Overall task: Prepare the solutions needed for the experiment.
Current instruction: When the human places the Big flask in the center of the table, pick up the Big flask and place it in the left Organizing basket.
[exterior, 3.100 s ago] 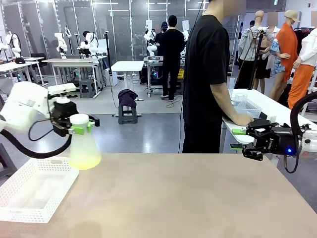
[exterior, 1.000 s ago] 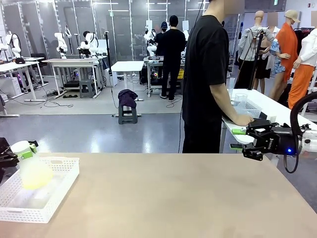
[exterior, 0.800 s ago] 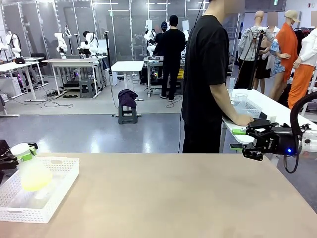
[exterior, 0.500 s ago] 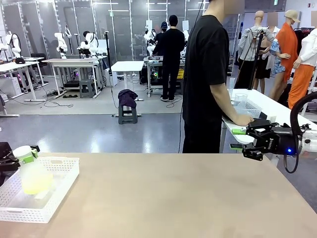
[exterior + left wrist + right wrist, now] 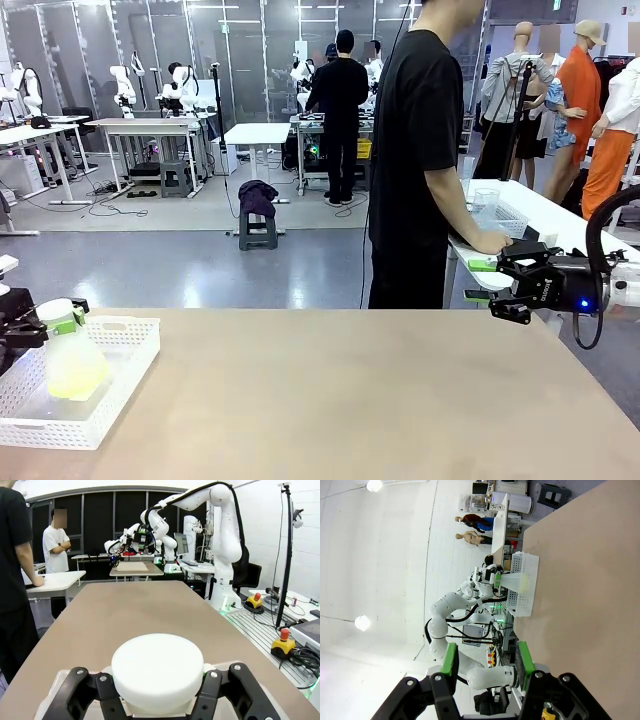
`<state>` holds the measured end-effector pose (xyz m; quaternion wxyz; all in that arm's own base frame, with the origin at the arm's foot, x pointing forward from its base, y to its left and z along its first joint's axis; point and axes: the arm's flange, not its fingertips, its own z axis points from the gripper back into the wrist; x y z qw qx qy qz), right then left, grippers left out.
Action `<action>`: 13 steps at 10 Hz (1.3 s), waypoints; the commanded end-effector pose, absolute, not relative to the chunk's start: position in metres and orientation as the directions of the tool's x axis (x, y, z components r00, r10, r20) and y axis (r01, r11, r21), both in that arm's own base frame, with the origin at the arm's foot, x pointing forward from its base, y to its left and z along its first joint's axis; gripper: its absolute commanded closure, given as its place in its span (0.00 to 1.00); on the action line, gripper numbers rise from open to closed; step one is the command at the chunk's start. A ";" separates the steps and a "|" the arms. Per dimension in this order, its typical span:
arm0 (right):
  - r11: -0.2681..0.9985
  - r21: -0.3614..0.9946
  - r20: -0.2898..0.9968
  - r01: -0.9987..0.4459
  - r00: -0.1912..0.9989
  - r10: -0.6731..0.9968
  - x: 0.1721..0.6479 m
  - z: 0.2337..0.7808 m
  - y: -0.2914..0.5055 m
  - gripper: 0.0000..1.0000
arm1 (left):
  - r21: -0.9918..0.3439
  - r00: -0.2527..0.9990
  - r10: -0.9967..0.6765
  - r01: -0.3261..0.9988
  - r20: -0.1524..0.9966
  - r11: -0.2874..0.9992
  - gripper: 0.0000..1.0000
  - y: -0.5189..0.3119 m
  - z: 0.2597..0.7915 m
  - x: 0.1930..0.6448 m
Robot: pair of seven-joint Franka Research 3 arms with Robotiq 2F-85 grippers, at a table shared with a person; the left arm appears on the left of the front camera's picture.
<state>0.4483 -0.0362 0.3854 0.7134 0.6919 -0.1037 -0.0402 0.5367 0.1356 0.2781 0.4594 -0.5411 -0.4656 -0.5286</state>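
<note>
The solutions show as pale yellow-green liquid in a frosted conical flask [image 5: 75, 366] with a white cap [image 5: 157, 672]. The flask stands upright inside the white basket [image 5: 120, 400] at the table's left edge. My left gripper [image 5: 48, 322] is shut on the flask's neck just under the cap, its black fingers [image 5: 75, 690] flanking the cap in the left wrist view. I cannot tell if the flask rests on the basket's floor. My right gripper [image 5: 492, 298] hovers open and empty off the table's far right corner; its green pads [image 5: 451, 661] stand apart.
The tan table [image 5: 350, 400] stretches bare between basket and right gripper. A person in black [image 5: 420, 160] stands at the far side, hand on a white side table [image 5: 560, 225] holding a clear beaker [image 5: 487, 200]. In the right wrist view the basket [image 5: 526, 585] lies far off.
The left gripper has carried the flask sideways from over the table and lowered it into the basket. The right arm has not moved.
</note>
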 end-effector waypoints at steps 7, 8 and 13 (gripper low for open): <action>0.034 0.995 0.098 -0.093 0.974 -0.203 0.449 0.388 -0.036 0.41 | -0.016 -0.003 -0.104 0.984 0.995 -0.178 0.99 0.116 0.271 0.542; 0.034 0.995 0.098 -0.093 0.974 -0.203 0.449 0.388 -0.036 0.41 | -0.019 -0.001 -0.105 0.983 0.994 -0.181 0.99 0.115 0.270 0.542; 0.034 0.995 0.098 -0.093 0.974 -0.203 0.449 0.388 -0.036 0.41 | -0.030 0.011 -0.108 0.983 0.994 -0.182 0.33 0.124 0.267 0.537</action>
